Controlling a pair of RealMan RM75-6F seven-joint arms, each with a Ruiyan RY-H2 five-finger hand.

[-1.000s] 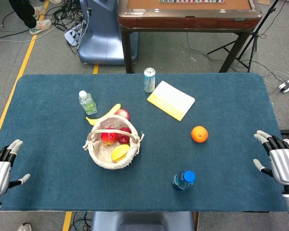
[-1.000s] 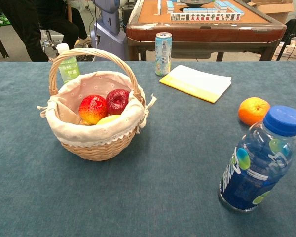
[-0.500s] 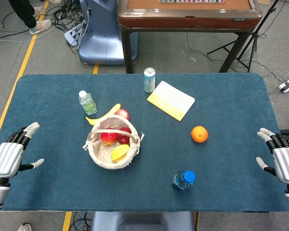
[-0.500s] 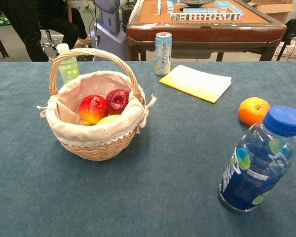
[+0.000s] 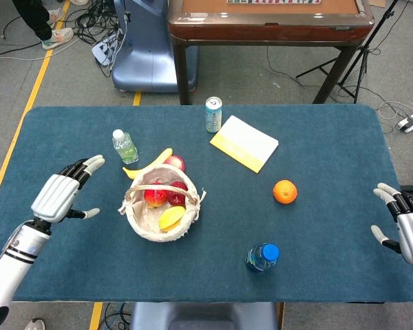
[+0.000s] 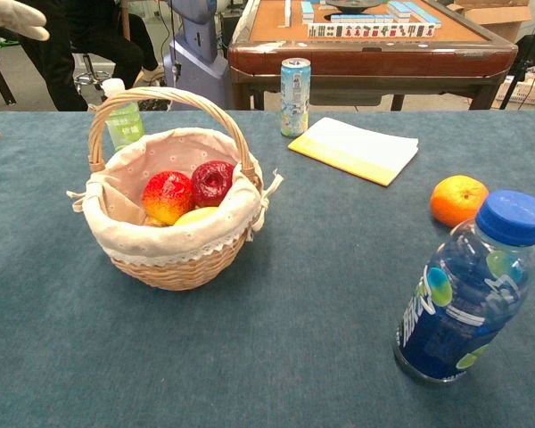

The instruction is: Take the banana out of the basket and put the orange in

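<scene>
A wicker basket [image 5: 143,227] [image 6: 174,267] with a cloth lining stands left of the table's middle, holding red apples [image 6: 168,196] and a yellow fruit [image 5: 171,217]. The banana [image 5: 148,165] lies along the basket's far-left rim beside another red apple [image 5: 175,163]; the chest view hides it. On the cloth to the right sits the orange [image 5: 285,191] [image 6: 457,200], alone. My left hand [image 5: 62,192] hovers open left of the basket, fingers spread; its fingertips [image 6: 13,16] show at the chest view's top-left corner. My right hand [image 5: 407,225] is open at the table's right edge, far from the orange.
A small green-label bottle [image 5: 124,146] stands just beyond the banana. A can [image 5: 213,114] and a yellow-white folded cloth [image 5: 244,143] lie at the back. A blue bottle [image 5: 263,256] [image 6: 468,290] stands near the front edge, below the orange.
My left hand has risen and moved right and forward toward the basket. My right hand has risen slightly. The fruit and basket have not moved.
</scene>
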